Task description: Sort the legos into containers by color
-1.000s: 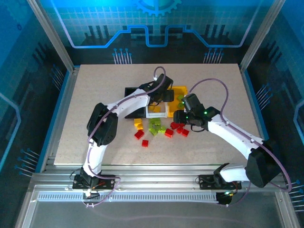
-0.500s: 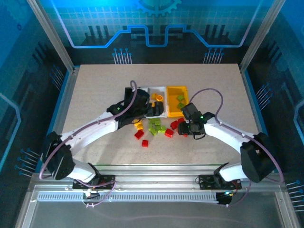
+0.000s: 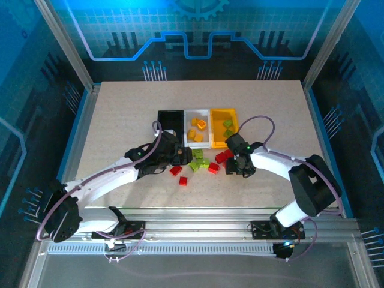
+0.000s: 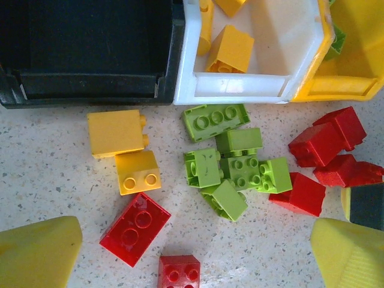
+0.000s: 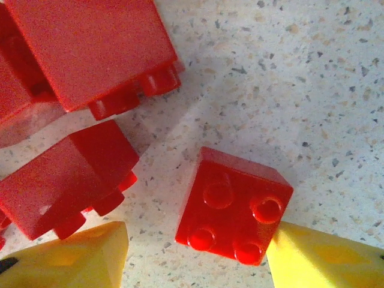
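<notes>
The containers stand side by side at mid-table: black bin (image 3: 170, 119), white bin (image 3: 198, 137) with yellow-orange legos, yellow bin (image 3: 222, 139) with green legos. In front lie loose legos: a green cluster (image 4: 231, 165), two yellow bricks (image 4: 117, 133), red bricks (image 4: 135, 228) and more red ones (image 4: 327, 138). My left gripper (image 3: 181, 157) hovers open over this pile, its fingertips (image 4: 36, 252) wide apart with nothing between them. My right gripper (image 3: 236, 167) is low on the table, open, astride a red brick (image 5: 234, 204). The right fingertip (image 5: 324, 258) touches it; the left one stands apart.
Two more red bricks (image 5: 69, 180) lie just left of the straddled one. A lone red brick (image 3: 183, 180) sits nearest the arms. The speckled table (image 3: 120, 120) has free room left, right and behind the bins.
My left arm has drawn back from over the bins to the loose pile, and its jaws have opened wide. My right gripper has dropped from the yellow bin's front onto the red bricks.
</notes>
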{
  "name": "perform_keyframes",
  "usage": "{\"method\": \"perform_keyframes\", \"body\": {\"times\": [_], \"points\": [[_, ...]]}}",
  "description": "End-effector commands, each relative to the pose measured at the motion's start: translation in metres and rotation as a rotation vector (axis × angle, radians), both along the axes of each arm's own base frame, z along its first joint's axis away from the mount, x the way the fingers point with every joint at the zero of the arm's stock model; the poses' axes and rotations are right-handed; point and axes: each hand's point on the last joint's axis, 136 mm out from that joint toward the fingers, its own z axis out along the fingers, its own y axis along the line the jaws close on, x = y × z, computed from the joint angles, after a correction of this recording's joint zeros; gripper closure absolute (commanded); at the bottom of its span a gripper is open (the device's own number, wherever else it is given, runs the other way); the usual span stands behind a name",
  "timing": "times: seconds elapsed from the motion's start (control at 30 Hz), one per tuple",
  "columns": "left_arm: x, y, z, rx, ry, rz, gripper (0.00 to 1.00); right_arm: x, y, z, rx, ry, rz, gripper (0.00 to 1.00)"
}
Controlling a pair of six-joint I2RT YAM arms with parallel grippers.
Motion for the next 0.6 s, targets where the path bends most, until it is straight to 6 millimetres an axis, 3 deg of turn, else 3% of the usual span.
{"method": "perform_keyframes", "body": {"times": [0.0,0.2,0.43,0.57], "points": [[-0.001,0.003,-0.003,0.004,0.009,0.028,0.01,0.011,-0.008,0.001,-0.05,-0.02,-0.05,0.39],[-0.002,0.004,-0.009,0.01,0.019,0.026,0.01,0.013,-0.033,-0.006,-0.113,-0.011,-0.123,0.42],[-0.004,0.006,-0.014,0.014,0.028,0.03,0.01,0.022,-0.04,-0.009,-0.112,-0.016,-0.17,0.49],[-0.005,0.007,-0.016,0.02,0.032,0.03,0.01,0.027,-0.039,-0.004,-0.099,-0.025,-0.179,0.62]]}}
